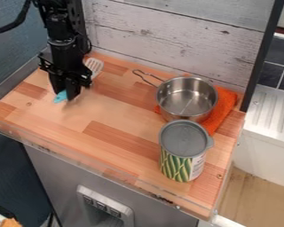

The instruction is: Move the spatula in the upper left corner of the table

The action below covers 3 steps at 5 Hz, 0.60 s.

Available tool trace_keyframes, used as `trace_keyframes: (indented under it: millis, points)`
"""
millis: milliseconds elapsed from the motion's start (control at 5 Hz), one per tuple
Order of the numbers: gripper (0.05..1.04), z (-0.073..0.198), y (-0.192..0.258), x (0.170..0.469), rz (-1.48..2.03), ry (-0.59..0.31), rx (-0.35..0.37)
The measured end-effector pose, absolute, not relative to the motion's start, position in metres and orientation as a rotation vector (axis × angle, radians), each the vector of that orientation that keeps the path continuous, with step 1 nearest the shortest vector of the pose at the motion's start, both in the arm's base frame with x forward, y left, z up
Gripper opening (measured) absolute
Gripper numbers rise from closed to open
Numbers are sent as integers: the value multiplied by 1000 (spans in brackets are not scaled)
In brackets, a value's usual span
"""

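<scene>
- Camera view: the gripper [65, 95] hangs low over the wooden table [120, 119]; whether it is spread or pressed together, or pinching the spatula, cannot be told.
- The spatula [94, 66] lies at the gripper, partly hidden by it, its pale slotted head just beyond, toward the back wall [168, 40].
- Its blue handle [60, 96] shows right at the gripper's lower end.
- A metal pot [187, 99] sits upright, well apart from the gripper on its right in the view, its wire handle pointing back toward it.
- An orange cloth [226, 104] lies under the pot.
- A can [183, 165] with a grey lid [184, 137] stands upright, well apart from the gripper, nearer the camera than the pot.
</scene>
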<state>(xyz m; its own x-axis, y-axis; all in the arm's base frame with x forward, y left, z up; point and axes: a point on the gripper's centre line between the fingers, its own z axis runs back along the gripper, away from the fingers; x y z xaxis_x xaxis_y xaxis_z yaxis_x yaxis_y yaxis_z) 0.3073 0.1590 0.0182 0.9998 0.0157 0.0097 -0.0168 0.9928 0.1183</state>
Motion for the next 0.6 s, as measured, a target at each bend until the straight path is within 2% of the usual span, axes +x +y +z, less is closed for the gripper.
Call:
trace_keyframes:
  millis: [400, 600]
  points:
    - [328, 10, 176, 327, 46, -9, 96]
    - [371, 9, 178, 332, 53, -5, 95]
